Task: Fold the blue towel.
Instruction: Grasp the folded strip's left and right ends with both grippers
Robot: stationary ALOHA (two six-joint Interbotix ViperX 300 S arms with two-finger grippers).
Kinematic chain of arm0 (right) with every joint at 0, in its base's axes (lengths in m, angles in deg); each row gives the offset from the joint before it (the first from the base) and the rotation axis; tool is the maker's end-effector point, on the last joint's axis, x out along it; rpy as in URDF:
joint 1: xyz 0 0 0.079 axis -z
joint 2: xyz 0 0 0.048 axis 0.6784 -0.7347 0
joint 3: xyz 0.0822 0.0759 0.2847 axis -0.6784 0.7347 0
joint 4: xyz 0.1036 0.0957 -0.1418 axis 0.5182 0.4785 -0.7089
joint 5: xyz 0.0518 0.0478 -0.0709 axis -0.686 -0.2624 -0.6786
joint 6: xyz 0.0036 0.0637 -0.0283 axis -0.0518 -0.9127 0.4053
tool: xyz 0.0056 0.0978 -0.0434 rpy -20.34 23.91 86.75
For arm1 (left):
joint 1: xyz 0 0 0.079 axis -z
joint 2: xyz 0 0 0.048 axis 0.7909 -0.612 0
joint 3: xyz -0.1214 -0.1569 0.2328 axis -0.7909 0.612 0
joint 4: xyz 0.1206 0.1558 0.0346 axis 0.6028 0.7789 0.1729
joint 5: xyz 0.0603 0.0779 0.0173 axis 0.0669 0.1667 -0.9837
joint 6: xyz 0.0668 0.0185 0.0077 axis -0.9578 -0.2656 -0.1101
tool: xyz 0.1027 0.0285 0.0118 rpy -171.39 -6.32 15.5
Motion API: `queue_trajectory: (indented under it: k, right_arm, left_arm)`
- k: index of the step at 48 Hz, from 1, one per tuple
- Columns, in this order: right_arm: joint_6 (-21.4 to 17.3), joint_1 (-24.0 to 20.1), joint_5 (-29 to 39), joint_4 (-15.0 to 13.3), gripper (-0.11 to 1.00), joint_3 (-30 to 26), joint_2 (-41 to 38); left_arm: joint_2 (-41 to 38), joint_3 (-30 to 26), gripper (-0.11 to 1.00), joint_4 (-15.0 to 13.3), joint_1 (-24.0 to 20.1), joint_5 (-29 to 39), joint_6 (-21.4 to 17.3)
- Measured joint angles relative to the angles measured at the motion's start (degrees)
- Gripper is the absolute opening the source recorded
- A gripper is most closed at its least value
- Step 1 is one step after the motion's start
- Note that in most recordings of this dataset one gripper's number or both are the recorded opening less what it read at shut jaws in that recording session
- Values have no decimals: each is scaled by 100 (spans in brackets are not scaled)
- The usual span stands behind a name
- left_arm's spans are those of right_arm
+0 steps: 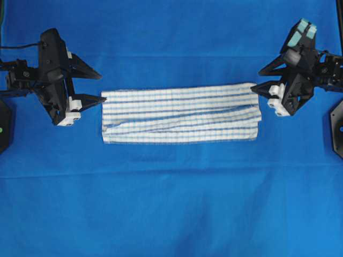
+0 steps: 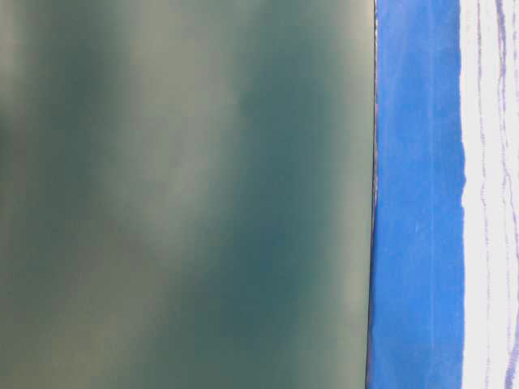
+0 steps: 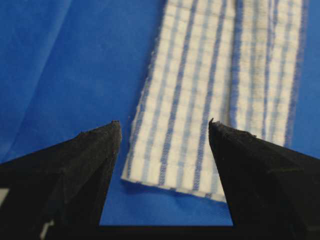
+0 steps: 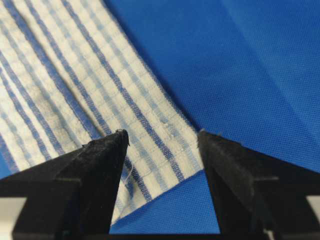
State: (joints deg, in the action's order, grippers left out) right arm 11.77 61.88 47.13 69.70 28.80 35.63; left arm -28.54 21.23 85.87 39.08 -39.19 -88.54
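Observation:
The blue towel (image 1: 179, 113), white with fine blue checks, lies folded into a long flat strip across the middle of the table, its layers slightly askew at the right end. My left gripper (image 1: 102, 87) stands open at the strip's left end. In the left wrist view, the towel (image 3: 200, 90) has its short edge between the spread jaws of that gripper (image 3: 165, 130), ungripped. At the far right corner of the strip my right gripper (image 1: 256, 80) is open. The right wrist view has the towel (image 4: 75, 85) corner lying between the parted jaws of this gripper (image 4: 163, 137).
A plain blue sheet (image 1: 171, 203) covers the whole table. Black arm bases sit at the left edge (image 1: 2, 126) and right edge (image 1: 337, 128). In the table-level view a blurred dark surface (image 2: 178, 194) fills most of the frame, beside a strip of sheet (image 2: 418, 194) and towel (image 2: 491, 194).

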Motion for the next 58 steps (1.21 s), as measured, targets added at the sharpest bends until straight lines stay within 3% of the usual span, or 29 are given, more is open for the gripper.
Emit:
queue_trajectory:
  k: [8, 26, 41, 44, 47, 54, 58]
  right_arm:
    - [0, 149, -185, -18, 62, -79, -457]
    - [0, 281, -475, -26, 62, -141, -1644]
    - [9, 387, -765, -35, 61, -149, -1854]
    - [18, 396, -782, -35, 58, -158, -1854]
    - [9, 396, -791, -44, 50, -158, -1854]
    - [18, 387, -791, -97, 12, -149, -1854]
    - [9, 369, -800, -123, 6, -158, -1854]
  left_arm:
    - [-264, 0, 64, 0, -35, -62, 0]
    - [-1784, -88, 64, 9, -308, -633, 0]
    - [-1881, -158, 60, 0, -316, -659, 0]
    - [-1890, -158, 54, 0, -325, -642, 0]
    - [-1890, -158, 39, 0, -325, -633, 0]
    - [-1890, -185, 5, 0, -325, -598, 0]
    - [-1898, -193, 1, 0, -316, -527, 0]
